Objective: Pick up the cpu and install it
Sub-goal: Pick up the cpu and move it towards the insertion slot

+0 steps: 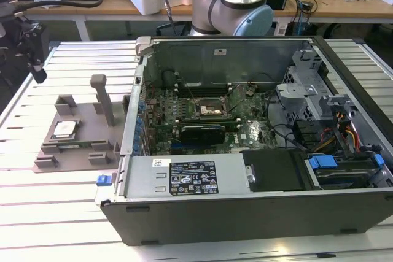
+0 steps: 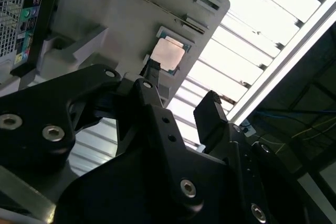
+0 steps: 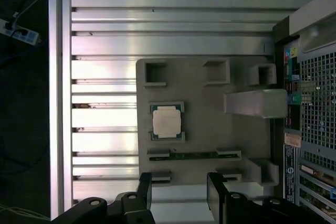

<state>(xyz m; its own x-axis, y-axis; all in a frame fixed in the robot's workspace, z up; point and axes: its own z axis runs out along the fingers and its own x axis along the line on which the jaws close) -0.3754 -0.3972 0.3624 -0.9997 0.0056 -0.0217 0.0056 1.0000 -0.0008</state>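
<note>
cpu (image 3: pixel 167 121) on fixture plate (image 3: pixel 210 129), jaws apart, their bases cropped

Wooden workbench (image 1: pixel 334 9) behind slatted aluminium table (image 1: pixel 67 213).

cpu (image 1: pixel 64 129) on fixture plate (image 1: pixel 86 133) beside computer case (image 1: pixel 245 213).

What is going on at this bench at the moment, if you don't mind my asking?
A robot arm is set up to fit a processor into a desktop machine. Its gripper is open and empty, held above the grey fixture plate that lies on the slatted table beside the open computer case. The cpu lies flat in its recess on that plate, apart from the fingers and not yet picked up.
</note>
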